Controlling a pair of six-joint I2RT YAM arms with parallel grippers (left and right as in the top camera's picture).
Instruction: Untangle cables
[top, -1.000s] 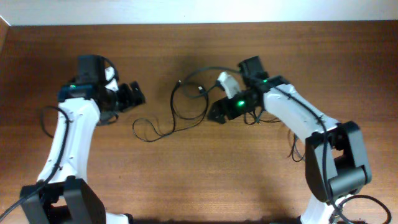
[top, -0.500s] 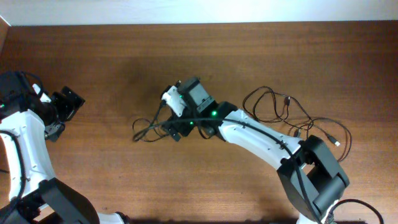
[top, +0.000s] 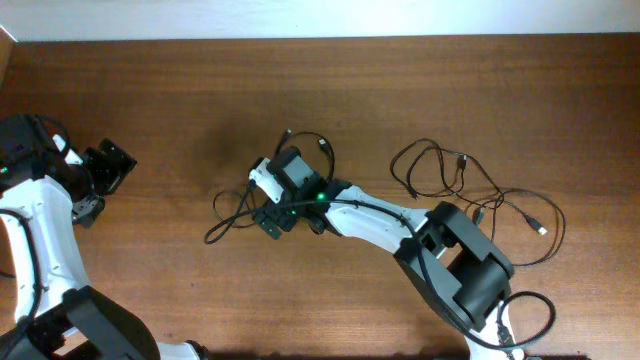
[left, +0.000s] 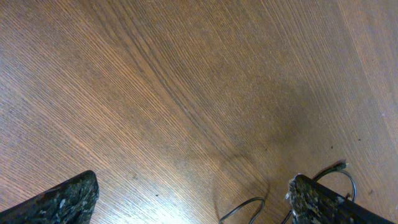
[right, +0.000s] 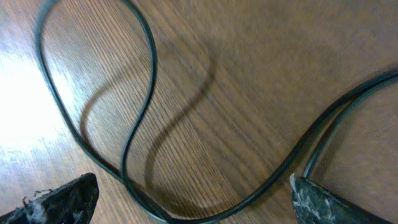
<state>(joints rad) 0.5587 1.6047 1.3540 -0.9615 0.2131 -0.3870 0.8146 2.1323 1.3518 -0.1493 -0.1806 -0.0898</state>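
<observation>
Thin black cables lie in two groups. One loose loop (top: 228, 212) lies left of centre, with a further loop (top: 312, 148) behind it. A looser bunch (top: 450, 172) with small plug ends spreads at the right. My right gripper (top: 285, 215) hangs low over the left group. In the right wrist view its jaws (right: 193, 202) are open, with a curved cable (right: 140, 118) on the wood between the fingertips. My left gripper (top: 108, 166) is at the far left, open and empty (left: 193, 202). A cable loop (left: 245, 208) shows ahead of it at the lower edge.
The brown wooden table (top: 420, 80) carries everything. Its back edge meets a white wall at the top. A cable end with a silver plug (top: 541, 229) lies at the far right. My right arm (top: 390, 215) stretches across the middle.
My left arm drew back to the far left edge. My right arm swung from right of centre to left of centre, over the left cable loop. A cable bunch now lies at the right.
</observation>
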